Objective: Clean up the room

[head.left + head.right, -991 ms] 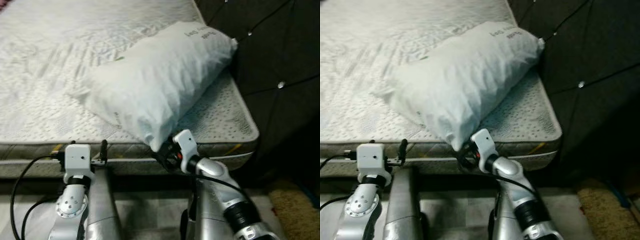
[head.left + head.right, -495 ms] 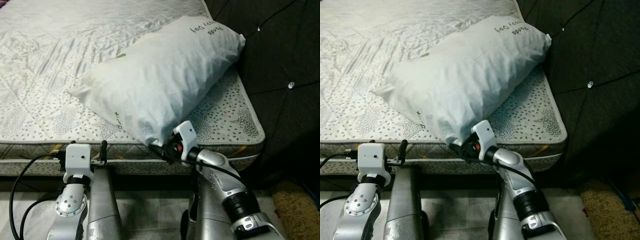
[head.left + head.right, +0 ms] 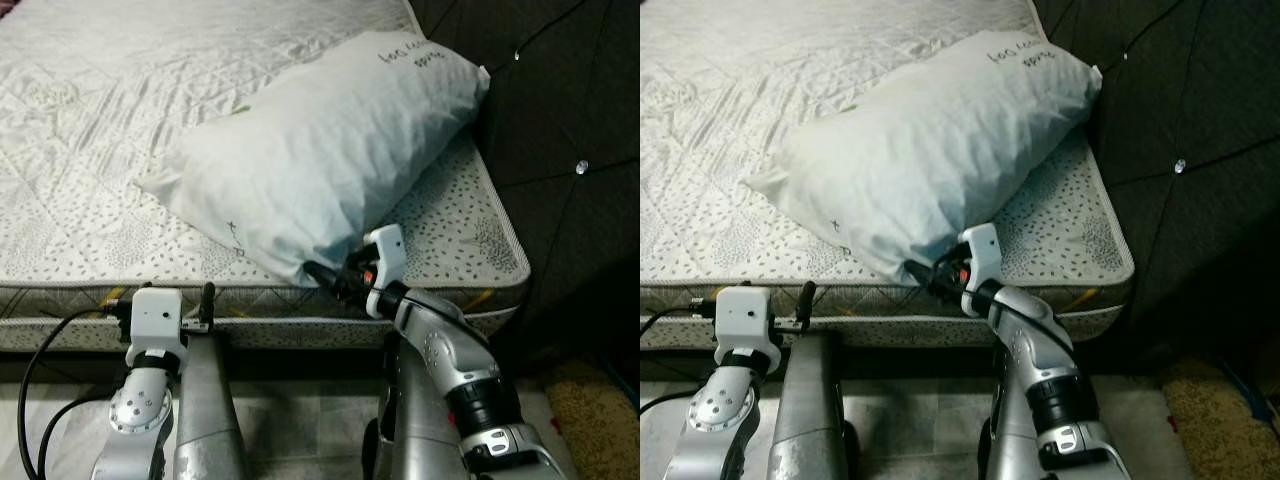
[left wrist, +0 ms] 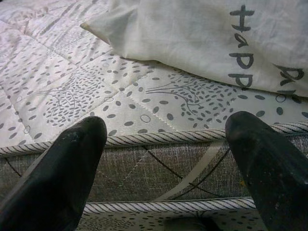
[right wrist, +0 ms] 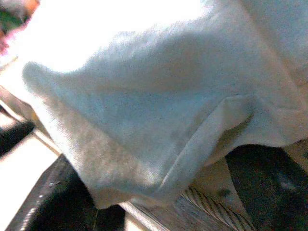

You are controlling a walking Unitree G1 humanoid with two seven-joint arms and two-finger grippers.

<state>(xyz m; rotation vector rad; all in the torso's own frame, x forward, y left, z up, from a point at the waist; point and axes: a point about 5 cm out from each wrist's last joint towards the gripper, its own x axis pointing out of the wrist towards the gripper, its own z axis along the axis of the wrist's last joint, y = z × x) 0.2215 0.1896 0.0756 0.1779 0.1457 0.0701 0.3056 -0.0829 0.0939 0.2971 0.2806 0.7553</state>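
A white pillow with dark lettering lies slantwise on the right side of the bed's patterned mattress, its far end against the headboard. My right gripper is at the pillow's near corner by the mattress edge. In the right wrist view that pillow corner hangs between the two spread black fingers, so the gripper is open around it. My left gripper is open and holds nothing; it faces the mattress side just below the edge, left of the pillow.
A dark tufted headboard rises along the right of the bed. A tan rug lies on the floor at the lower right. The mattress's piped edge is directly before both arms.
My right gripper has risen and moved slightly right at the pillow's near corner. The pillow has stayed in place, only its near corner pushed in a little. The left arm has stayed still.
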